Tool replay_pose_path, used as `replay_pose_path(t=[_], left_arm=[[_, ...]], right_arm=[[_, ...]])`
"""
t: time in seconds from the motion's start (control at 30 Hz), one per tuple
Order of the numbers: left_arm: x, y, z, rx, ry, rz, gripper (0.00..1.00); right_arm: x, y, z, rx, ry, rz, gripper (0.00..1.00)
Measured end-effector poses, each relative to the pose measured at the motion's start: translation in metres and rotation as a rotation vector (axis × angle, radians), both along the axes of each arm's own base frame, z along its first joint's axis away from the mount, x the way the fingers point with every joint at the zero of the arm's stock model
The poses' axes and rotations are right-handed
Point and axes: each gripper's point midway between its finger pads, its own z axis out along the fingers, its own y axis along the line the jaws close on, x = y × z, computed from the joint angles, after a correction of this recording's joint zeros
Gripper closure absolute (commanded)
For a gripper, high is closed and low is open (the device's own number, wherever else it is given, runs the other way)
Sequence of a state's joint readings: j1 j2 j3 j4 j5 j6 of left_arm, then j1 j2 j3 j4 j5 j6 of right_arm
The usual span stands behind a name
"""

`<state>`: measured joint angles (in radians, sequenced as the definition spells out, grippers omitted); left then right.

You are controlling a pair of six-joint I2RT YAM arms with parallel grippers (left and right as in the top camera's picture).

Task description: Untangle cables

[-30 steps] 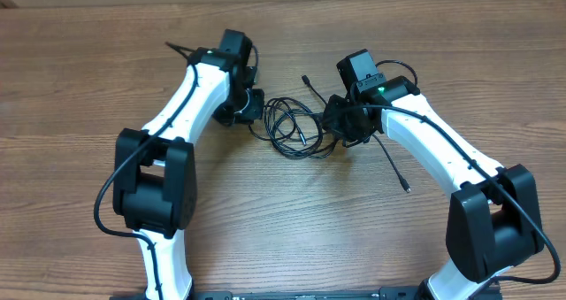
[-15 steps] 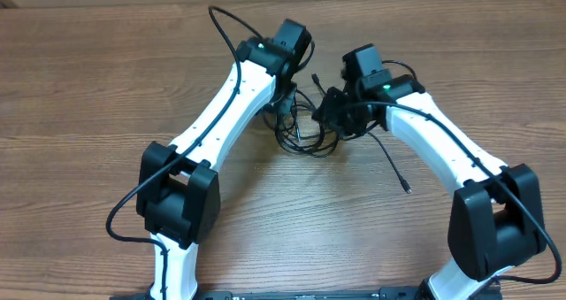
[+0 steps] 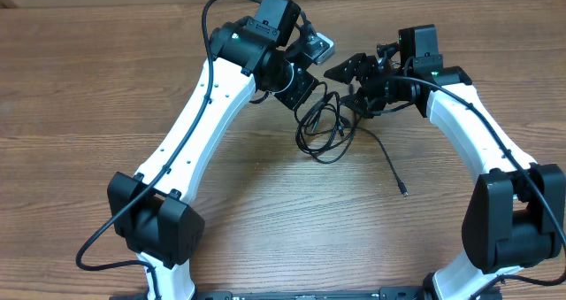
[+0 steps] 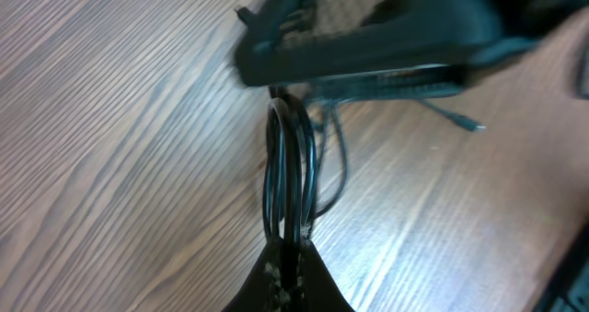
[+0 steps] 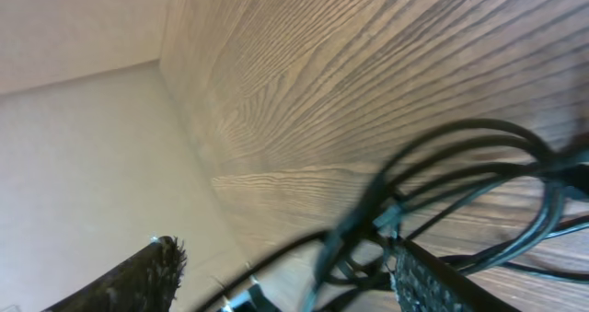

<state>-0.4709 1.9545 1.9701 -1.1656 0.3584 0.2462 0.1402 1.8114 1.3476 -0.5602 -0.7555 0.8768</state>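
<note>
The cables (image 3: 323, 130) are a bunch of thin black loops hanging from my left gripper above mid-table, with one loose tail ending in a small plug (image 3: 402, 191). My left gripper (image 3: 308, 96) sits at the bunch's upper left. In the left wrist view it (image 4: 293, 261) is shut on several strands of the cables (image 4: 290, 165), which stretch away from it. My right gripper (image 3: 352, 85) is at the bunch's upper right, close to the left one. In the right wrist view it (image 5: 285, 275) stands open, with blurred cable strands (image 5: 460, 165) running across the gap between its fingers (image 5: 138, 275).
Wood-grain table (image 3: 80, 114) all around. Both white arms arch in from the near edge and meet over the middle. A pale wall (image 5: 83, 146) lies beyond the table's far edge in the right wrist view.
The left arm has swung right and toward the far side, dragging the cables along. The right gripper has opened, letting go of the strands, and has shifted right and back.
</note>
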Motion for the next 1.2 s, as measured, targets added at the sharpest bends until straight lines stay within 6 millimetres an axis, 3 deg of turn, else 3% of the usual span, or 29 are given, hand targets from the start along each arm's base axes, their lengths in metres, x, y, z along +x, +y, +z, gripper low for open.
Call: replay_pose_path(t=[0.3, 0.43, 0.5, 0.63, 0.73, 0.83, 0.97, 1.2], left_arm=[[-0.008, -0.012, 0.01, -0.075, -0.001, -0.08, 0.96], [-0.009, -0.013, 0.01, -0.08, 0.002, -0.083, 0.96], [-0.009, -0.013, 0.01, -0.079, 0.005, -0.083, 0.96], [-0.013, -0.007, 0.005, -0.047, 0.023, -0.073, 0.96], [-0.012, -0.004, 0.004, -0.029, 0.021, -0.064, 0.96], [-0.009, 0.001, 0.001, 0.002, 0.01, -0.047, 0.96], [-0.007, 0.005, -0.001, 0.027, 0.005, -0.036, 0.96], [-0.007, 0.002, 0.001, 0.008, 0.001, -0.043, 0.96]], right_arm=[[-0.008, 0.005, -0.013, -0.043, 0.109, -0.069, 0.34], [-0.007, 0.004, -0.022, -0.095, 0.123, -0.103, 0.32], [-0.004, 0.002, -0.032, -0.113, 0.141, -0.122, 0.26], [-0.003, -0.001, -0.05, -0.137, 0.182, -0.135, 0.26], [-0.005, -0.002, -0.053, -0.145, 0.193, -0.137, 0.28], [-0.003, 0.003, -0.049, -0.128, 0.153, -0.099, 0.22], [-0.004, 0.011, -0.042, -0.088, 0.108, -0.03, 0.27], [-0.008, 0.013, -0.042, -0.073, 0.141, -0.037, 0.49]])
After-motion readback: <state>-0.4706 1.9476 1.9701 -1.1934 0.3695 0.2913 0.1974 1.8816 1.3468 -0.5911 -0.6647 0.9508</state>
